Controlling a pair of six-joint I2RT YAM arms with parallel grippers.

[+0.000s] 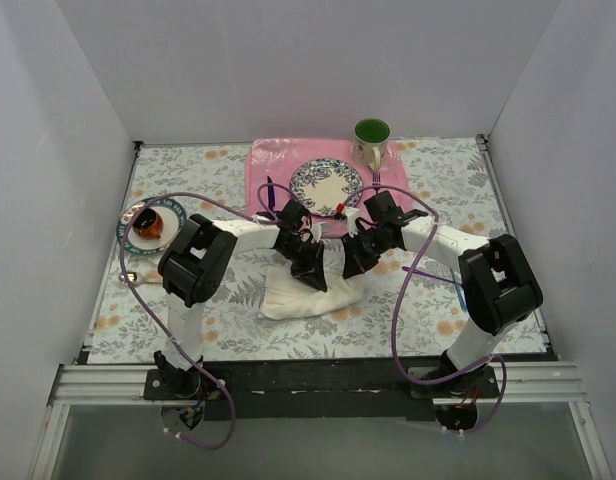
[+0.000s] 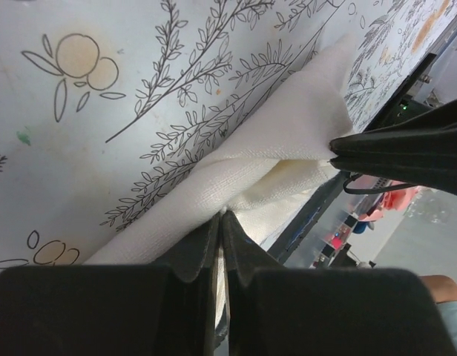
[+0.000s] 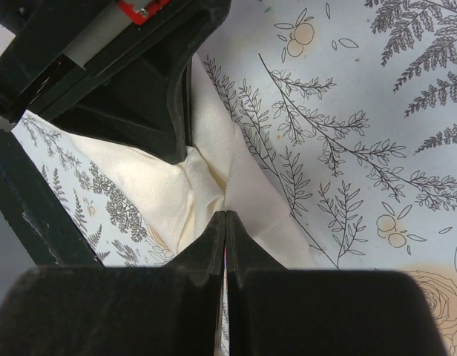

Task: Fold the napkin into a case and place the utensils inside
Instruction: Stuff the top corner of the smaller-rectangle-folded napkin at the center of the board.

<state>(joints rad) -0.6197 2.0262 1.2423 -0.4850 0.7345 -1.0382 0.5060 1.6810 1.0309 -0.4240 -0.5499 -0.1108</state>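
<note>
Pinching the napkin (image 2: 288, 126) tight in left claw (image 2: 219, 222) and right claw (image 3: 225, 219), holding its edge up off the tabletop (image 1: 188, 170) (guessing to pull a fold over).

The napkin (image 2: 236, 174) is matt, finely woven cloth; the tablecloth (image 2: 102, 133) looks smooth; the plate (image 1: 326, 183) at twelve o'clock is glossy.

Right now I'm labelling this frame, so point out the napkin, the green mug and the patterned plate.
napkin (image 1: 300, 300), top view, on its bunched near-left part.
green mug (image 1: 372, 132), top view, on its green inside.
patterned plate (image 1: 326, 187), top view, on its bare middle.
</note>
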